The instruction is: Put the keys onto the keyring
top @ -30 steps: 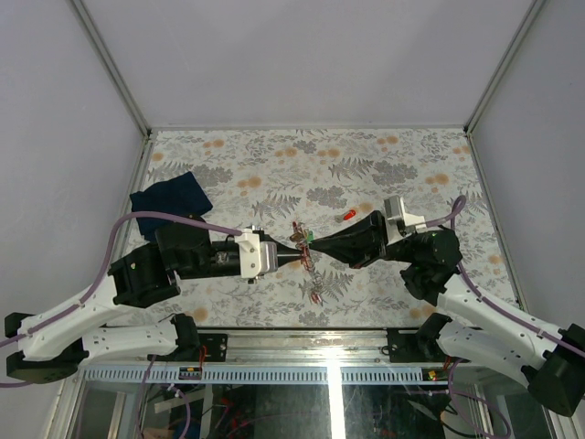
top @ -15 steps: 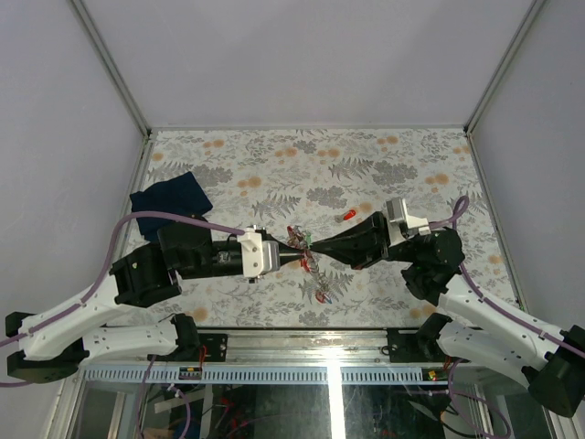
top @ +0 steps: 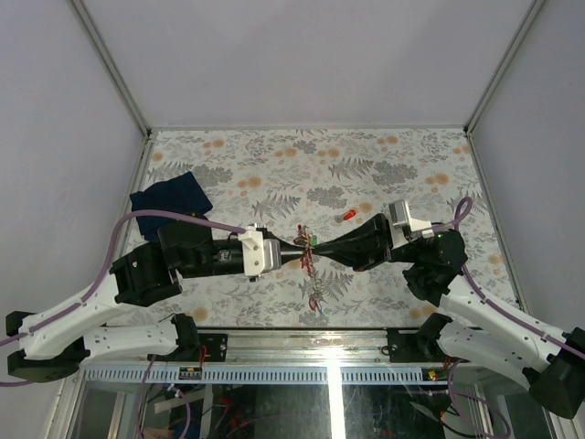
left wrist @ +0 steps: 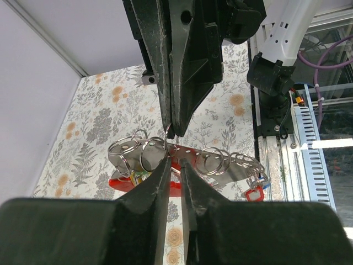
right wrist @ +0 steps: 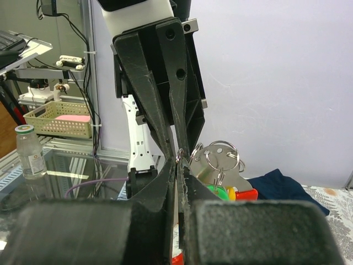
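Left pincer [top: 294, 249]: jaws nearly together, clamped on the keyring [left wrist: 220, 163], which is held above the tabletop [top: 411, 165] mid-scene. Tagged keys [right wrist: 220, 192] hang from its rings. Right pincer [top: 322, 247]: jaws together, tips meeting the left's at one thin ring. Red-tagged key [top: 348, 216] lies on the tabletop, apart from both.

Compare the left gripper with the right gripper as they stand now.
The left gripper points in from the left in the overhead view, the right gripper from the right. The left gripper's jaws show a narrow slit; the right gripper's are pressed shut. Both are black and meet tip to tip at the keyring, above the table.
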